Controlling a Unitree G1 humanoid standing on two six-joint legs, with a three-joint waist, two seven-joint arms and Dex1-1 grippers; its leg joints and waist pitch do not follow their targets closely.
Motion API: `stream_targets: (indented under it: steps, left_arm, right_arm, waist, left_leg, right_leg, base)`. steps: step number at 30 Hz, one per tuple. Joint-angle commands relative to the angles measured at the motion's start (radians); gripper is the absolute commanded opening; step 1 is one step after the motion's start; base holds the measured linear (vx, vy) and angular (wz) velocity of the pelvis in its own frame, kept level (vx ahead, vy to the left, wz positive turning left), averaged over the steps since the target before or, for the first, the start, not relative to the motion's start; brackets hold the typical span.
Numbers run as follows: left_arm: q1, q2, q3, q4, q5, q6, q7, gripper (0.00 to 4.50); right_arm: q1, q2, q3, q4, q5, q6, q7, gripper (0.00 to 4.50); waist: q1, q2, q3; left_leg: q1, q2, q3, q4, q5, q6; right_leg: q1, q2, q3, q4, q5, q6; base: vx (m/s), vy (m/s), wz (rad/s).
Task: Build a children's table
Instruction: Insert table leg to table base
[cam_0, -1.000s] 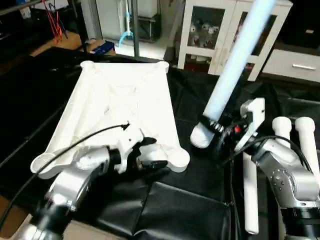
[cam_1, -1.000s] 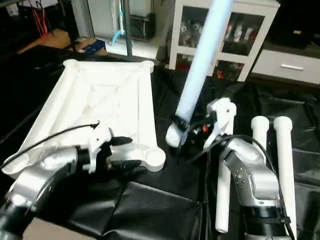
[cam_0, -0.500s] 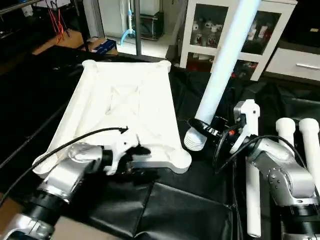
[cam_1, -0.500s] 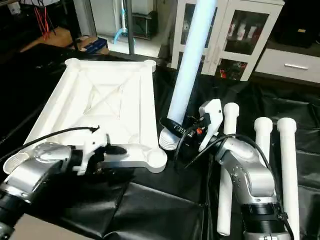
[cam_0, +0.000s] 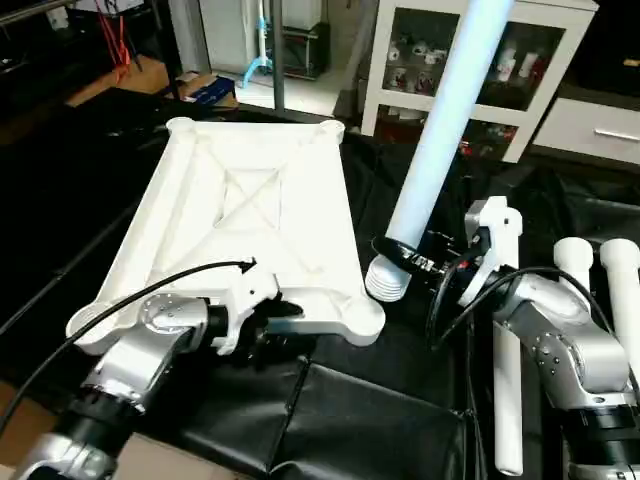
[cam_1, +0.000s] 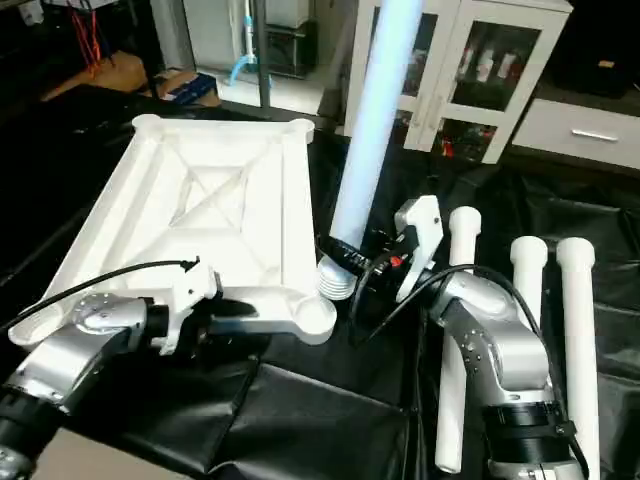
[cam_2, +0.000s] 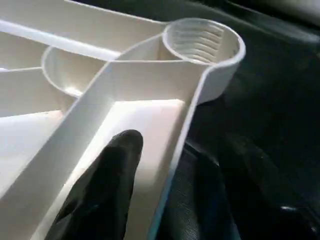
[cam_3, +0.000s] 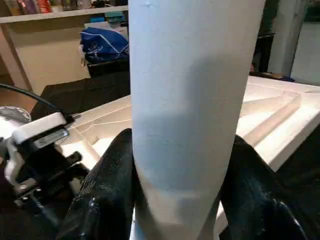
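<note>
Black cloth covers the counter (cam_0: 350, 420), and the white tabletop (cam_0: 250, 220) lies on it upside down, with a white glass-door cabinet (cam_0: 470, 70) behind. At the tabletop's near edge, the left gripper (cam_0: 275, 320) has one black finger (cam_2: 107, 182) on the inside and one outside the rim, close by a round corner socket (cam_2: 202, 40). The right gripper (cam_0: 425, 262) is clamped on a long white leg (cam_0: 440, 140) that stands tilted just beside the tabletop, and three more legs (cam_1: 570, 330) lie on the right.

White tabletop (cam_0: 250, 215) upside-down; 1 leg (cam_0: 440, 130) upright.
</note>
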Motion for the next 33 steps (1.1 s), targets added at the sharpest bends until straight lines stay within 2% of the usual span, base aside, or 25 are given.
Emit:
stream_targets:
  steps: [1, 2, 3, 6, 9, 11, 14, 16, 19, 23, 30, 33]
  left_arm:
    - [-0.022, -0.001, 0.017, 0.039, 0.021, -0.006, 0.021, 2.36]
    - [-0.028, -0.001, 0.014, 0.054, 0.026, -0.012, 0.017, 2.29]
    - [-0.032, 0.000, 0.011, 0.064, 0.030, -0.016, 0.014, 2.29]
    - [-0.040, 0.010, -0.016, 0.086, 0.052, -0.026, -0.014, 1.90]
    - [-0.048, 0.021, -0.046, 0.104, 0.084, -0.040, -0.035, 1.76]
    - [-0.051, 0.033, -0.070, 0.114, 0.110, -0.051, -0.049, 1.48]
    - [-0.054, 0.042, -0.087, 0.121, 0.129, -0.060, -0.058, 1.37]
    - [-0.070, 0.054, -0.112, 0.143, 0.163, -0.083, -0.074, 1.24]
    - [-0.087, 0.043, -0.100, 0.157, 0.154, -0.072, -0.082, 1.02]
    - [-0.096, 0.036, -0.096, 0.162, 0.143, -0.063, -0.099, 0.93]
    - [-0.097, 0.053, -0.169, 0.169, 0.208, -0.089, -0.155, 0.84]
    - [-0.107, 0.058, -0.193, 0.158, 0.254, -0.096, -0.156, 0.81]
  right_arm:
    - [-0.015, -0.003, 0.008, 0.000, -0.005, -0.009, 0.012, 1.85]
    - [-0.016, -0.003, 0.013, 0.004, -0.009, -0.009, 0.016, 1.85]
    - [-0.017, -0.003, 0.017, 0.005, -0.011, -0.009, 0.019, 1.85]
    - [-0.020, -0.001, 0.025, 0.006, -0.014, -0.009, 0.021, 1.85]
    - [-0.025, -0.002, 0.029, 0.003, -0.009, -0.004, 0.023, 1.85]
    - [-0.028, -0.004, 0.031, 0.005, -0.007, 0.000, 0.026, 1.85]
    - [-0.031, -0.007, 0.032, 0.009, -0.007, 0.000, 0.030, 1.85]
    - [-0.037, -0.012, 0.036, 0.023, -0.011, -0.008, 0.035, 1.85]
    - [-0.042, -0.012, 0.034, 0.027, -0.011, -0.010, 0.036, 1.85]
    - [-0.040, -0.011, 0.035, 0.024, -0.007, -0.003, 0.036, 1.85]
    - [-0.052, -0.006, 0.077, 0.061, -0.026, -0.002, 0.073, 1.85]
    - [-0.075, -0.013, 0.097, 0.092, -0.048, -0.023, 0.090, 1.85]
  waist:
    - [0.002, -0.011, -0.052]
    - [0.000, -0.013, -0.051]
    - [0.000, -0.013, -0.051]
    - [0.000, -0.014, -0.049]
    - [0.000, -0.015, -0.048]
    - [0.001, -0.016, -0.048]
    - [0.002, -0.016, -0.049]
    - [0.003, -0.011, -0.050]
    - [0.006, -0.009, -0.051]
    - [0.012, -0.006, -0.053]
    - [0.017, -0.006, -0.053]
    - [0.017, -0.014, -0.051]
  left_leg:
    - [0.007, 0.085, -0.034, -0.104, -0.204, 0.021]
    - [0.003, 0.086, -0.036, -0.107, -0.207, 0.017]
    - [0.003, 0.086, -0.036, -0.107, -0.207, 0.017]
    - [0.004, 0.088, -0.039, -0.110, -0.221, 0.006]
    - [0.005, 0.088, -0.038, -0.111, -0.222, 0.004]
    - [0.002, 0.089, -0.039, -0.111, -0.216, 0.006]
    - [0.005, 0.088, -0.037, -0.111, -0.211, 0.007]
    - [0.008, 0.087, -0.036, -0.112, -0.210, 0.007]
    - [0.007, 0.089, -0.036, -0.113, -0.200, -0.001]
    - [0.006, 0.092, -0.034, -0.115, -0.184, -0.003]
    - [0.007, 0.092, -0.034, -0.116, -0.183, 0.000]
    - [0.009, 0.093, -0.033, -0.116, -0.190, -0.003]
  right_leg:
    - [0.032, -0.092, 0.054, -0.086, -0.435, -0.200]
    - [0.034, -0.093, 0.054, -0.088, -0.439, -0.194]
    - [0.034, -0.093, 0.054, -0.088, -0.439, -0.194]
    - [0.033, -0.096, 0.056, -0.089, -0.445, -0.184]
    - [0.031, -0.095, 0.057, -0.088, -0.433, -0.189]
    - [0.034, -0.098, 0.058, -0.088, -0.434, -0.190]
    - [0.032, -0.097, 0.059, -0.089, -0.434, -0.190]
    - [0.030, -0.094, 0.059, -0.090, -0.426, -0.192]
    - [0.034, -0.095, 0.058, -0.085, -0.401, -0.205]
    - [0.037, -0.096, 0.058, -0.078, -0.331, -0.233]
    - [0.039, -0.098, 0.059, -0.078, -0.329, -0.237]
    - [0.036, -0.097, 0.059, -0.081, -0.355, -0.230]
  base:
    - [0.000, 0.000, 0.00]
    - [0.000, 0.000, 0.00]
    - [0.000, 0.000, 0.00]
    - [0.000, 0.000, 0.00]
    - [0.000, 0.000, 0.00]
    - [0.000, 0.000, 0.00]
    - [0.000, 0.000, 0.00]
    - [0.000, 0.000, 0.00]
    - [0.000, 0.000, 0.00]
    - [0.000, 0.000, 0.00]
    - [0.000, 0.000, 0.00]
    - [0.000, 0.000, 0.00]
